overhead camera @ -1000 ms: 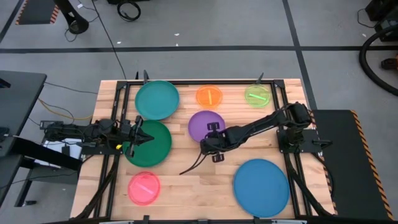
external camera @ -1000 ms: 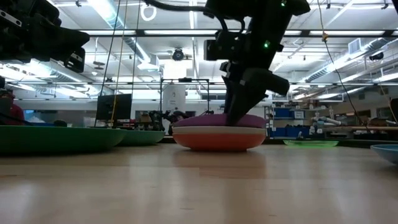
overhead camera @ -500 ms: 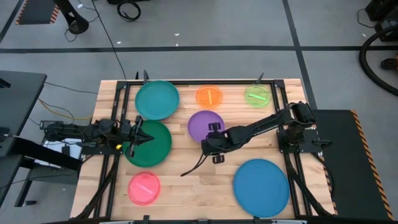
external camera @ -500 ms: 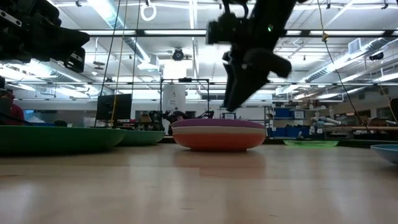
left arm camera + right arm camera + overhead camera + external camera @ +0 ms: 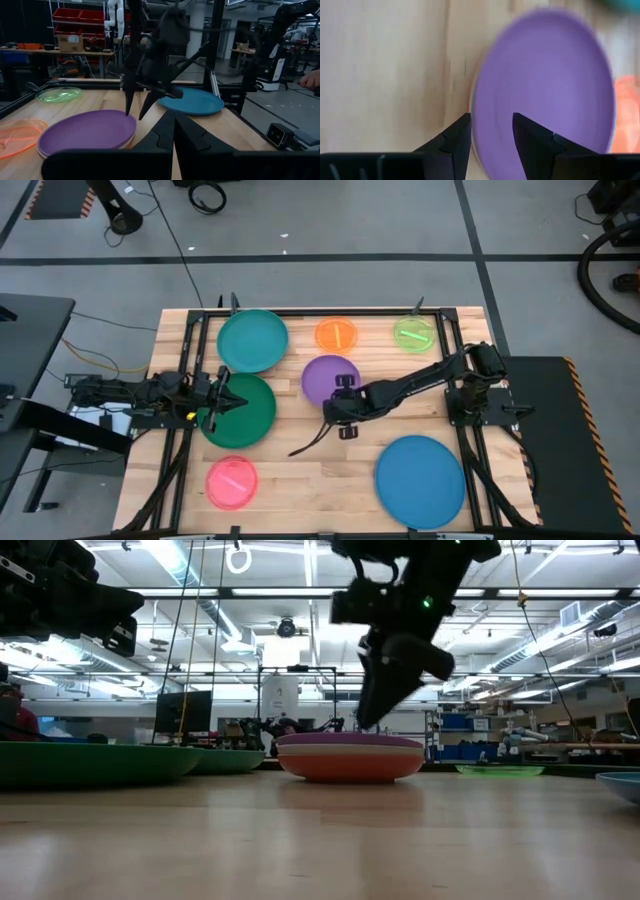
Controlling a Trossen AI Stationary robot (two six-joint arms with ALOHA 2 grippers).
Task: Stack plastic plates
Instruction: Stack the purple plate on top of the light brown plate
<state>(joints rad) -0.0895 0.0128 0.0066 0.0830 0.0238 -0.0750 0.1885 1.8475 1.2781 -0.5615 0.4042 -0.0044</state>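
Right gripper [image 5: 340, 402] hangs with fingers apart over the purple plate [image 5: 331, 380], topping a three-plate pile.
Light, stiff, slick plastic: probably best pinched at the rim. Left gripper [image 5: 236, 402], fingers together, waits above the dark green plate [image 5: 250, 420].

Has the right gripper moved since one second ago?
Yes. The right gripper, open, has lifted off the purple plate, which it touched before, and now hangs just above it.
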